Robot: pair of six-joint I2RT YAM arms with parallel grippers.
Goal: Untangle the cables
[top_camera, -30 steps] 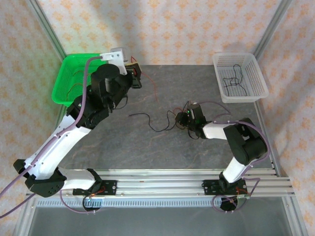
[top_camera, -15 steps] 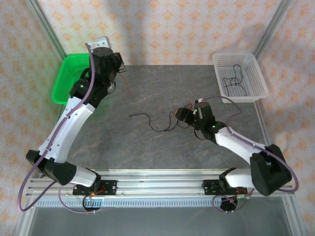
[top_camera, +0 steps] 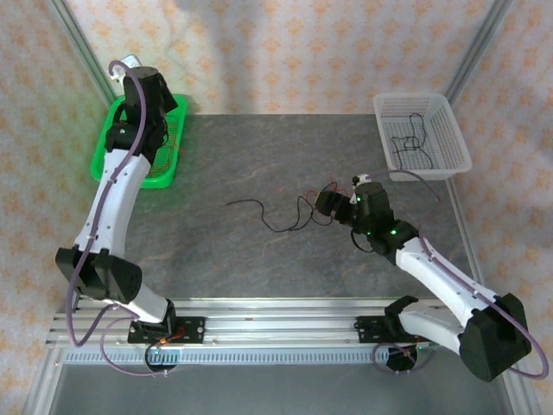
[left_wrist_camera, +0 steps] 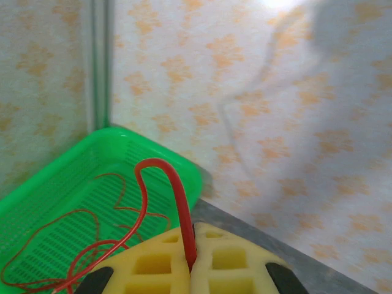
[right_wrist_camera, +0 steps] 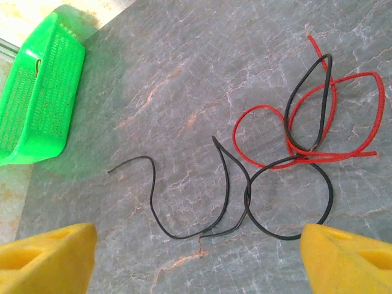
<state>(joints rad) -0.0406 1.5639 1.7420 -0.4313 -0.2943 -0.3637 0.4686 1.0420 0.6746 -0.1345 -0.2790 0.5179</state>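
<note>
Over one green basket (left_wrist_camera: 49,202), left gripper (left_wrist_camera: 191,248) clamps one red cable (left_wrist_camera: 176,184); right gripper (top_camera: 327,206) gapes above tangle (right_wrist_camera: 294,147).

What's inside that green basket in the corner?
Thin red cables lie looped on the green basket's floor; one runs up into the shut left end effector. The part beneath its yellow pads is hidden.

our left arm (top_camera: 112,190) stretches long toward the far left corner, and our left pincer (left_wrist_camera: 191,260) is pressed closed with a red cable (left_wrist_camera: 177,196) nipped between its pads. our right arm (top_camera: 432,268) bends low toward the middle, our right pincer (right_wrist_camera: 196,263) spread wide.
</note>
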